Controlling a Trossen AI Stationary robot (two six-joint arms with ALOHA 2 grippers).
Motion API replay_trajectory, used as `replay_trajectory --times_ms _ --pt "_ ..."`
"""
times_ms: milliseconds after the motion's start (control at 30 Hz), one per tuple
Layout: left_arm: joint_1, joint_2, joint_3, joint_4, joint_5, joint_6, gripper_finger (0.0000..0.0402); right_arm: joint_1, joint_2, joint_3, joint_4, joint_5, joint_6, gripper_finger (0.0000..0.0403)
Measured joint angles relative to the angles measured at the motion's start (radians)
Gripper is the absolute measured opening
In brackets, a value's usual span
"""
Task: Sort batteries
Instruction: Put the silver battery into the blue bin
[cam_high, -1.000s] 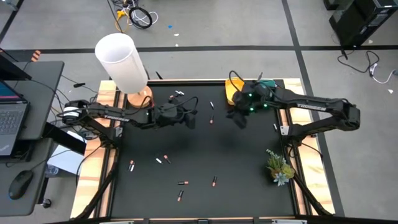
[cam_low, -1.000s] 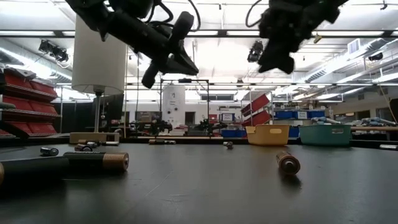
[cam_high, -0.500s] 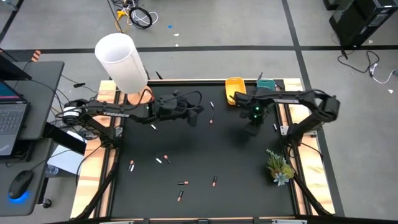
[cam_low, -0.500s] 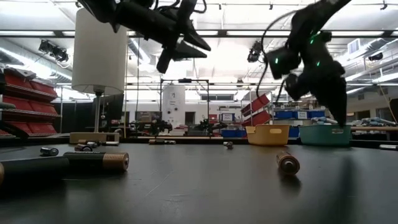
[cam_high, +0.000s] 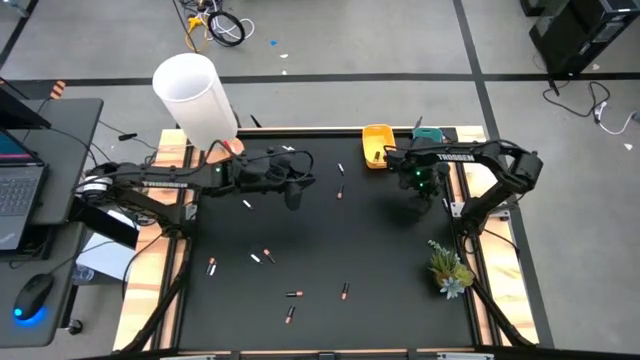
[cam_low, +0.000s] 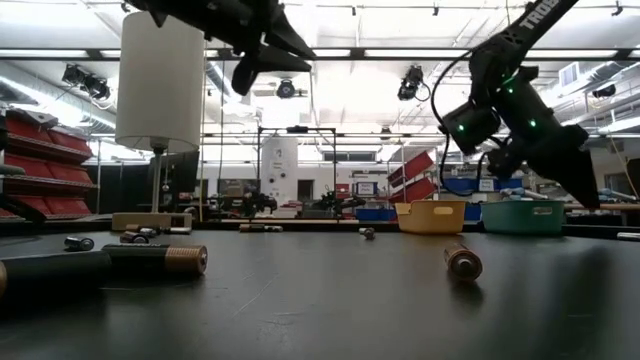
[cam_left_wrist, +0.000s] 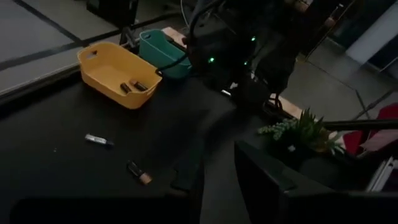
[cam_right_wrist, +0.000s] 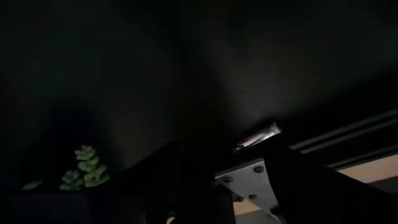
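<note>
Right tool (cam_high: 425, 193) low by the desk's (cam_high: 380, 270) right edge, left tool (cam_high: 293, 190) raised; grip state of both: cannot tell.
Yellow tray (cam_left_wrist: 118, 73) holds two dark batteries (cam_left_wrist: 132, 86); teal tray (cam_left_wrist: 163, 51) contents hidden. Other batteries (cam_high: 291, 293) lie scattered across the desk.

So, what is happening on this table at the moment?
Two robot arms are sorting batteries on a black table. The right tool is low over the mat near the table's right edge, next to a small battery lying there. The left tool hangs above the left-centre part of the mat, holding nothing visible. Two batteries already lie in the yellow tray, with a teal tray beside it. Several loose batteries are still scattered on the mat.
</note>
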Motion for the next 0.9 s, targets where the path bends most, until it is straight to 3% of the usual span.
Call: replay_trajectory --times_ms 233,400,733,900 --pt "0.000 -0.026 0.000 -0.054 0.001 0.030 0.0103 -0.079 0.005 -0.068 0.034 0.011 -0.027 0.0261" --pt "0.000 -0.029 0.000 -0.058 0.001 0.031 0.0103 -0.087 0.004 -0.062 0.034 0.109 -0.095 0.0266" --pt "0.000 -0.030 0.000 -0.053 0.001 0.035 0.0103 -0.148 0.004 -0.067 0.047 0.103 -0.188 0.0271" --pt "0.000 -0.030 0.000 -0.053 0.001 0.036 0.0103 -0.087 0.004 -0.062 -0.010 0.162 -0.340 0.0260"
